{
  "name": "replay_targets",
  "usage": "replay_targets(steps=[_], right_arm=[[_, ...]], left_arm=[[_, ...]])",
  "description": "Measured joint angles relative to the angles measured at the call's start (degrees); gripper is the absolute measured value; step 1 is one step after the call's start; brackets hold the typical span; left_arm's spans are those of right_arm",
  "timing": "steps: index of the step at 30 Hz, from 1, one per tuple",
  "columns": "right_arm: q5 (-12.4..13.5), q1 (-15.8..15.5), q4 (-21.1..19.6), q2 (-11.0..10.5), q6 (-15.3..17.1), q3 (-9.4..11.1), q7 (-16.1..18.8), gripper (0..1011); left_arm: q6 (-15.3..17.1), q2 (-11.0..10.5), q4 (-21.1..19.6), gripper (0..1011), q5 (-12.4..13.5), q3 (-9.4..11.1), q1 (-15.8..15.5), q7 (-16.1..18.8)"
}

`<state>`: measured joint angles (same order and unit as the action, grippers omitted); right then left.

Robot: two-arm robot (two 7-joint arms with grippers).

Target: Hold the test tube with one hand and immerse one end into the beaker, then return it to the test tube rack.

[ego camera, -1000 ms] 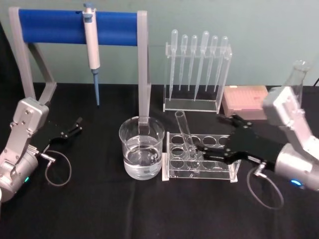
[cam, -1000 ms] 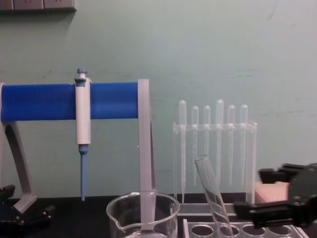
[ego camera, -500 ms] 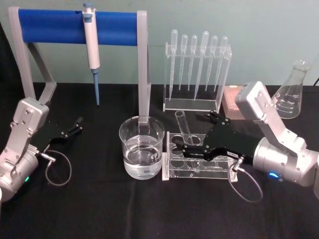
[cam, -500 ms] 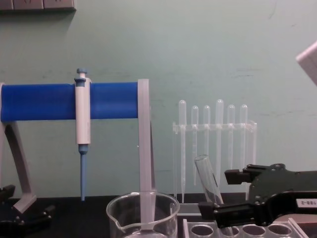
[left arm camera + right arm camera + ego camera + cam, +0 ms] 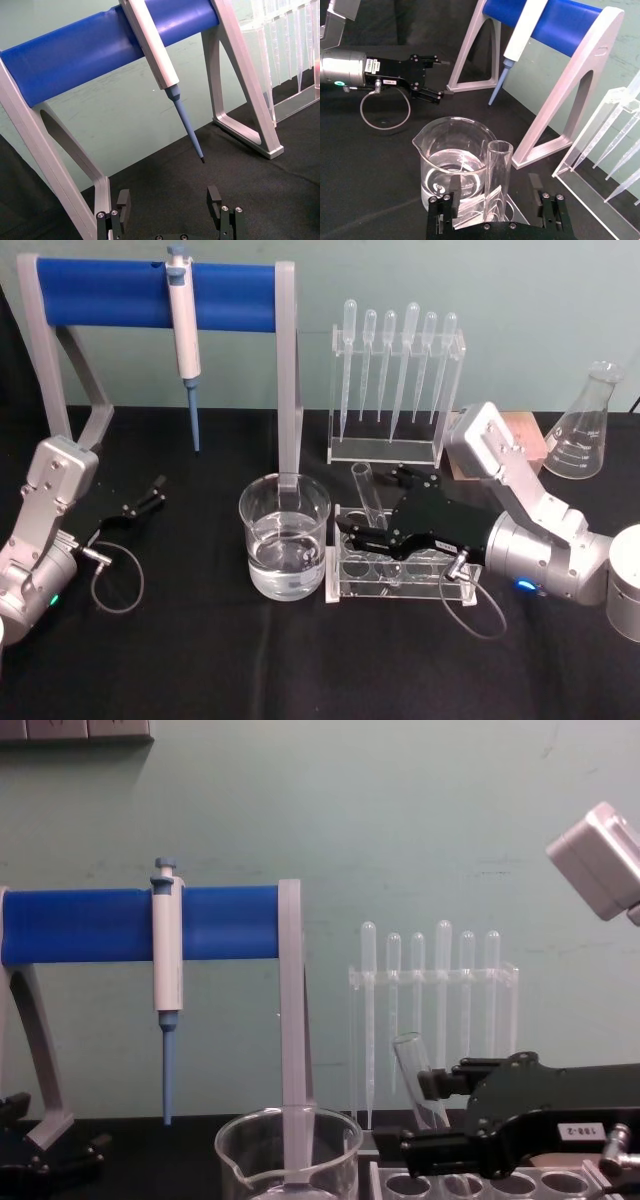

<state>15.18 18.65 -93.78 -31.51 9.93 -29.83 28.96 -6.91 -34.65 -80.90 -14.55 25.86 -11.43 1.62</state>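
1. Head view: my right gripper [image 5: 372, 505] reaches in over the clear rack [image 5: 400, 587]. Its two fingers are spread on either side of the test tube [image 5: 364, 490] and are not closed on it. The test tube stands in a hole in the rack's left half, its open top leaning towards the beaker [image 5: 285, 540]. The beaker sits just beside the rack and holds clear liquid. My left gripper [image 5: 145, 497] is parked well off to the left above the black table [image 5: 200, 660].
2. Left wrist view: the left gripper [image 5: 169, 200] has its jaws apart with nothing between them. The blue tip of the pipette [image 5: 150, 45] hangs ahead of it, clear of the table.
3. Right wrist view: the test tube [image 5: 497, 175] rises between the right gripper's fingers [image 5: 452, 197] with a gap on each side, so the jaws are open. The beaker [image 5: 455, 160] is close beside it.
4. Chest view: the right gripper [image 5: 417, 1116] comes in from the right. The test tube [image 5: 413, 1065] slants up between its fingers, rim just above them. The beaker [image 5: 290, 1145] sits low to the left.
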Motion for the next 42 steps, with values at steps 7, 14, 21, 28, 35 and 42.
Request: replay_targets(steps=[7,14,21,28,35,42], right_arm=[[-0.55,0.01,0.25,0.65,-0.07,0.12,0.38,651],[-0.07,-1.02,-0.22,0.76,-0.29,1.41,0.32,429],[1.69,-2.84,-1.36,0.94,-0.95,3.62,-0.83,229],[5.60,-5.52,-4.12,1.27,-2.27,7.45,-2.46,224],[10.93,-7.32,-8.55,2.04,-1.63,11.97,-4.96,224],[15.04,-7.05,-11.37,2.15,2.75,13.26,-7.46,224]], left_arm=[[0.00,0.00,0.00,1000,0.00,0.00,0.00,0.00],[0.00,0.00,0.00,1000,0.00,0.00,0.00,0.00],[0.00,0.00,0.00,1000,0.00,0.00,0.00,0.00],[0.00,0.00,0.00,1000,0.00,0.00,0.00,0.00],[0.00,0.00,0.00,1000,0.00,0.00,0.00,0.00],[0.00,0.00,0.00,1000,0.00,0.00,0.00,0.00]])
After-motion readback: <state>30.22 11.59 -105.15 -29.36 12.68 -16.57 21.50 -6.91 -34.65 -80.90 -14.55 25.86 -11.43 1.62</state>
